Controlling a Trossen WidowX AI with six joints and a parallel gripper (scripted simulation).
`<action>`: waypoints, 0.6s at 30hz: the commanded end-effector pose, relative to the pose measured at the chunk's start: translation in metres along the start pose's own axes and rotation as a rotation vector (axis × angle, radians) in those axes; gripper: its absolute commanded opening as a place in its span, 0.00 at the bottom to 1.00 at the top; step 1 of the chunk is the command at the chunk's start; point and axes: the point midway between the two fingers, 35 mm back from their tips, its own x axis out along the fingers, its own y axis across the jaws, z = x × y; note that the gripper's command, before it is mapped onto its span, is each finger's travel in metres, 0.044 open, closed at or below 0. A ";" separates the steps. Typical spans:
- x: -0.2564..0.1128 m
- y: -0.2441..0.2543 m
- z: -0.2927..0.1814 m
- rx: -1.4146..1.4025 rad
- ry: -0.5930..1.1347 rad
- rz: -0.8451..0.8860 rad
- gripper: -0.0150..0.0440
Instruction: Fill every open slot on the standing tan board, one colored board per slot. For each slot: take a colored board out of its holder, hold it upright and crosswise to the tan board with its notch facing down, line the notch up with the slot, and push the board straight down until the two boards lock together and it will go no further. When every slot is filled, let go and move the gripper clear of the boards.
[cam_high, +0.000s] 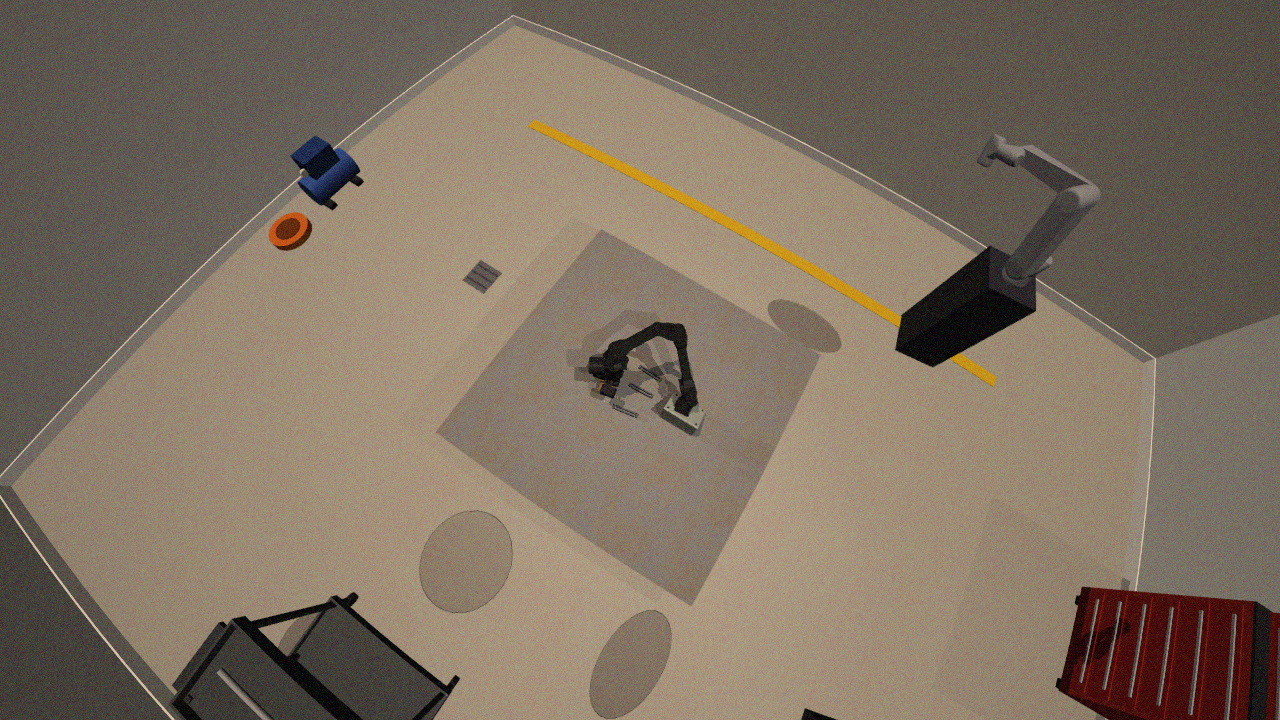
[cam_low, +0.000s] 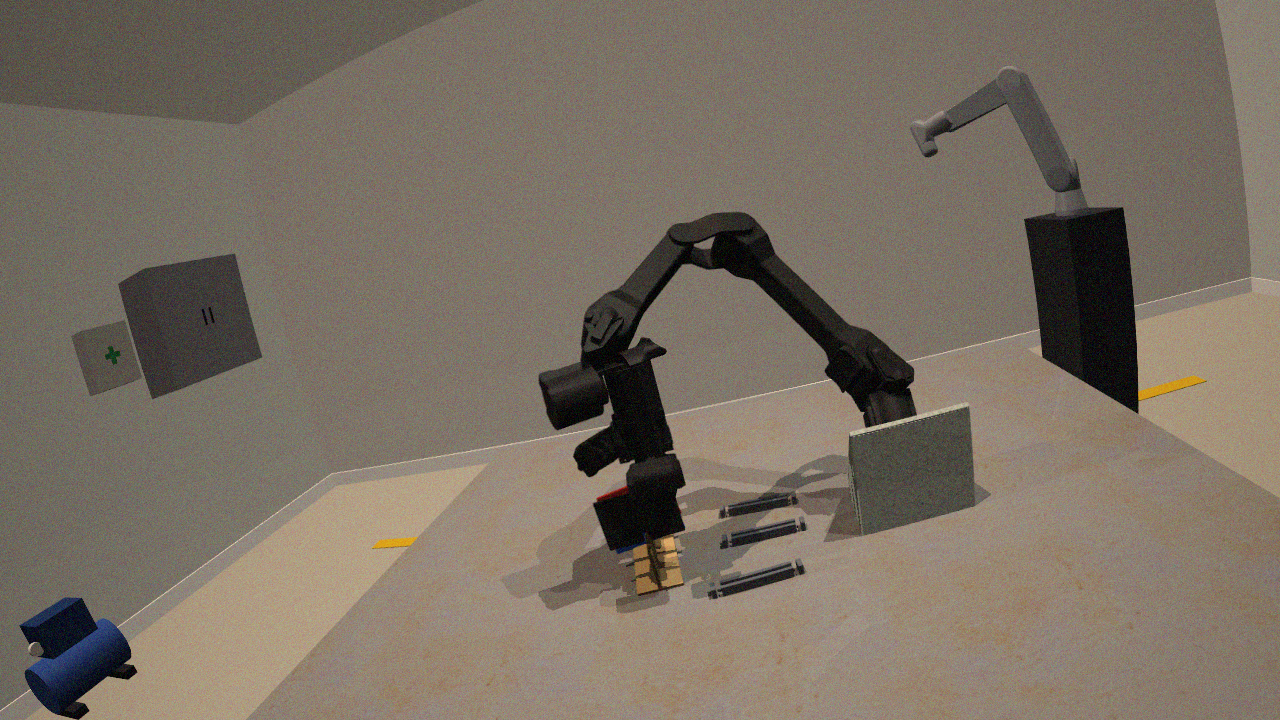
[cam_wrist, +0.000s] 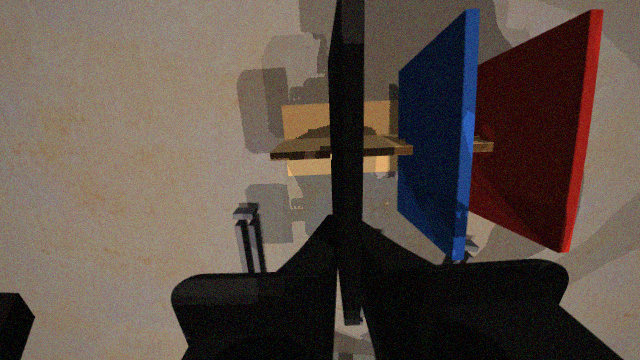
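My claw (cam_high: 608, 391) (cam_low: 650, 537) (cam_wrist: 339, 222) is clamped on the black board (cam_low: 637, 519) (cam_wrist: 348, 125), upright across the tan board (cam_low: 655, 559) (cam_wrist: 300, 148). Blue (cam_wrist: 465, 135) and red (cam_wrist: 582, 135) look slotted already, so I'm on the last insertion, I reckon: check the notch lines up, then push straight down.

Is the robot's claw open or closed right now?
Closed, on a black board: in the wrist view the gripper's two fingers meet either side of the upright black board.
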 end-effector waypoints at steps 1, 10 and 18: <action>0.003 -0.001 0.000 -0.004 0.001 -0.004 0.25; 0.008 -0.001 0.000 -0.004 0.001 -0.005 0.25; 0.013 -0.001 0.000 -0.004 0.001 -0.005 0.25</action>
